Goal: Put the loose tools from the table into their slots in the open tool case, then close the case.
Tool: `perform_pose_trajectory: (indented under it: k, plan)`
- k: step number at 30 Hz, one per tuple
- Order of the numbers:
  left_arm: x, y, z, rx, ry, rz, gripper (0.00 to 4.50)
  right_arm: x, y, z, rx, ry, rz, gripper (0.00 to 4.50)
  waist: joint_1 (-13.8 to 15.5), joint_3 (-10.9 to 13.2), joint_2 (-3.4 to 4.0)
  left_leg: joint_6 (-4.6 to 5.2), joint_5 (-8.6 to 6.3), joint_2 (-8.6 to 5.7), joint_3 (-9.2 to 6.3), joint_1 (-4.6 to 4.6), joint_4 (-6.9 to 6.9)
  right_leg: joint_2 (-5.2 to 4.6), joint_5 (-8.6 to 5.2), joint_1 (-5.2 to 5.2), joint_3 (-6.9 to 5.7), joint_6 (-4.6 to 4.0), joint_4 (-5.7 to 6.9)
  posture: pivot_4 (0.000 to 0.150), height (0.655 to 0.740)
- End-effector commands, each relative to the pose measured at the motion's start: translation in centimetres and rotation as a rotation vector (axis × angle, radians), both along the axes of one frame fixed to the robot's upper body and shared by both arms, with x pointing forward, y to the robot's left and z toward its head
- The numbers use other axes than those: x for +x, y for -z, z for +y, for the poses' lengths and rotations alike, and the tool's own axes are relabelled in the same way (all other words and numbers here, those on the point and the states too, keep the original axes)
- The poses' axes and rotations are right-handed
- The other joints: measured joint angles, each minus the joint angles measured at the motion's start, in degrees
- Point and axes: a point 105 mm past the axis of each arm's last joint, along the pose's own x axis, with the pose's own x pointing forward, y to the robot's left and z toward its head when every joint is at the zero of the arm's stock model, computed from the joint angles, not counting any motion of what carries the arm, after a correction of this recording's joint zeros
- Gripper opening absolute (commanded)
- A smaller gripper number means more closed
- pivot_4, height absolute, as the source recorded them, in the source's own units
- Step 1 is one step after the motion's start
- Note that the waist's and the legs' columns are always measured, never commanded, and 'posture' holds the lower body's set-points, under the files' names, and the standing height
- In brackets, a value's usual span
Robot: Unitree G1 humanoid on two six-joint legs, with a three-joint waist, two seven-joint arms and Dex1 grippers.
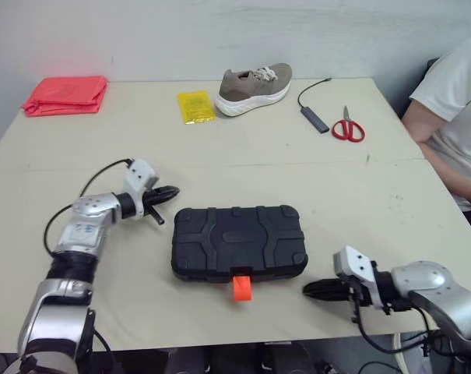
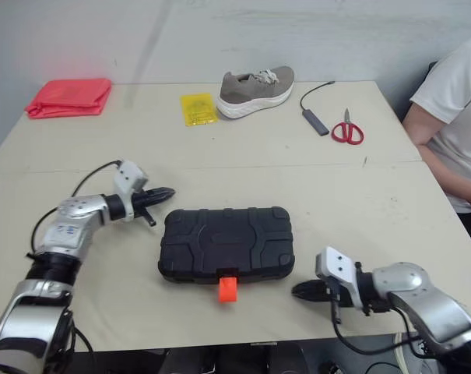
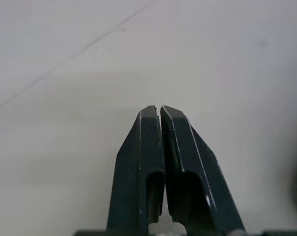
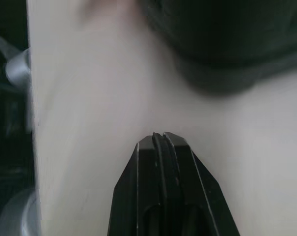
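The black tool case (image 1: 239,241) lies closed and flat near the table's front, its orange latch (image 1: 241,287) sticking out at the front edge. My left gripper (image 1: 171,192) is shut and empty, hovering just off the case's back left corner; in the left wrist view its fingertips (image 3: 159,112) meet over bare table. Shut and empty too, my right gripper (image 1: 309,290) rests low by the case's front right corner. The right wrist view has the fingertips (image 4: 159,138) pressed together with the case (image 4: 227,44) beyond them.
At the back of the table lie a red folded cloth (image 1: 65,95), a yellow packet (image 1: 195,106), a beige shoe (image 1: 254,88), a cable with a dark adapter (image 1: 314,118) and red-handled scissors (image 1: 348,127). A person in a white shirt (image 1: 457,117) sits at the right edge.
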Motion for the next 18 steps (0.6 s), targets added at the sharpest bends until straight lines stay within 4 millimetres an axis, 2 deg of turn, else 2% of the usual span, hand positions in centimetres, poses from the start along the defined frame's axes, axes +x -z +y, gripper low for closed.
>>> perform_pose_trajectory:
  k: [1,3,6,9,12,14,18]
  plan:
    - [0.6,-1.2,-1.3,0.071,0.109,-0.076,0.06,1.3,1.1,-0.9,-0.076,0.043,-0.019,0.00,0.05,-0.03,-0.30,-0.03,-0.02,0.01,0.00,0.00,0.02,-0.01,0.00,0.00,0.00,0.01,0.02,0.150,0.7400]
    - [0.4,-1.1,-2.0,0.100,0.165,-0.091,0.06,1.7,1.0,-0.9,-0.076,0.036,-0.038,0.00,0.10,-0.11,-0.47,-0.15,-0.09,0.03,-0.04,0.00,0.02,-0.04,0.01,0.03,-0.05,0.00,0.03,0.150,0.7400]
    - [-1.8,0.9,-2.5,0.126,0.296,-0.008,0.06,4.0,0.1,-0.3,-0.069,0.044,-0.134,0.00,-0.45,-0.16,-0.52,-0.18,-0.10,0.01,0.03,0.09,0.01,-0.11,0.01,0.06,0.00,0.00,0.05,0.150,0.7400]
    - [-3.2,1.1,-1.7,0.086,0.301,0.009,0.06,5.7,-0.6,0.4,-0.043,0.042,-0.178,0.00,-1.69,-0.16,-0.51,-0.18,-0.09,0.06,0.07,0.15,-0.01,-0.12,0.01,0.05,-0.01,-0.02,0.14,0.150,0.7400]
    - [-6.0,1.2,-1.4,0.058,0.361,0.017,0.06,7.8,-1.2,1.5,-0.009,0.055,-0.230,0.00,-2.41,-0.15,-0.47,-0.18,-0.03,0.06,0.07,0.24,-0.05,-0.13,-0.02,0.04,0.04,-0.08,0.26,0.150,0.7400]
    - [-7.1,1.1,-1.3,0.044,0.368,0.023,0.06,8.5,-1.4,1.9,-0.002,0.054,-0.253,0.00,-2.66,-0.11,-0.40,-0.17,0.00,0.08,0.05,0.25,-0.08,-0.16,-0.05,0.04,0.05,-0.13,0.30,0.150,0.7400]
    - [-9.2,0.7,-0.3,0.039,0.273,-0.003,0.06,11.0,-2.2,3.9,0.039,0.068,-0.320,0.00,-3.16,-0.08,-0.34,-0.28,-0.05,0.04,-0.08,0.23,-0.07,-0.25,-0.06,0.08,0.21,-0.15,0.29,0.150,0.7400]
